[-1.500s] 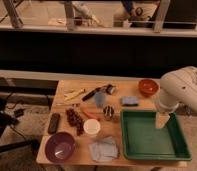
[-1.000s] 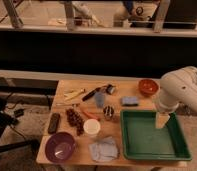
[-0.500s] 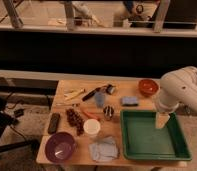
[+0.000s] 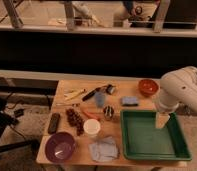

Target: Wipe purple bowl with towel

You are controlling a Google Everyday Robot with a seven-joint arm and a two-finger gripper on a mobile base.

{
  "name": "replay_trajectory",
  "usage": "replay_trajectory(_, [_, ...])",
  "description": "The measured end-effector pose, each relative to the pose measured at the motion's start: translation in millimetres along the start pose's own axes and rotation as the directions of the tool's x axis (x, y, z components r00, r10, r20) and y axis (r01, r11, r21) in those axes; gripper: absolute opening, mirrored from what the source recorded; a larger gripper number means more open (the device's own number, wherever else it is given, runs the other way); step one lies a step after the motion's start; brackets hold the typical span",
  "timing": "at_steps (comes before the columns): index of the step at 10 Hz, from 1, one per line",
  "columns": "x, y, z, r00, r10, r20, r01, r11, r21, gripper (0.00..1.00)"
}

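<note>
The purple bowl [image 4: 60, 146] sits at the front left corner of the wooden table [image 4: 123, 90]. Just right of it, the pale grey-blue towel [image 4: 103, 148] lies crumpled at the table's front edge. My white arm comes in from the right, and the gripper [image 4: 162, 121] hangs over the right half of the green tray [image 4: 179, 139], far right of both bowl and towel. It is open and holds nothing.
A white cup [image 4: 91, 128] stands just behind the towel. Near it are a dark beaded string [image 4: 74, 120] and a black remote [image 4: 54, 122]. Further back are a blue cup [image 4: 100, 99], a blue block [image 4: 129, 100], an orange-red bowl [image 4: 148, 87] and several utensils.
</note>
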Motion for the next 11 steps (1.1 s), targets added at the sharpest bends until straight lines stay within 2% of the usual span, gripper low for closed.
replay_trajectory(4, [-3,4,3,1.000,-0.013,0.000,0.013,1.000,-0.008,0.80])
replay_trajectory(8, [-59,46,21,0.994,-0.110,0.027,0.112,0.993,-0.049,0.80])
replay_trajectory(10, [-95,80,30,0.983,-0.171,0.066,0.176,0.981,-0.078,0.80])
replay_trajectory(11, [-112,100,34,0.975,-0.206,0.088,0.212,0.974,-0.078,0.80])
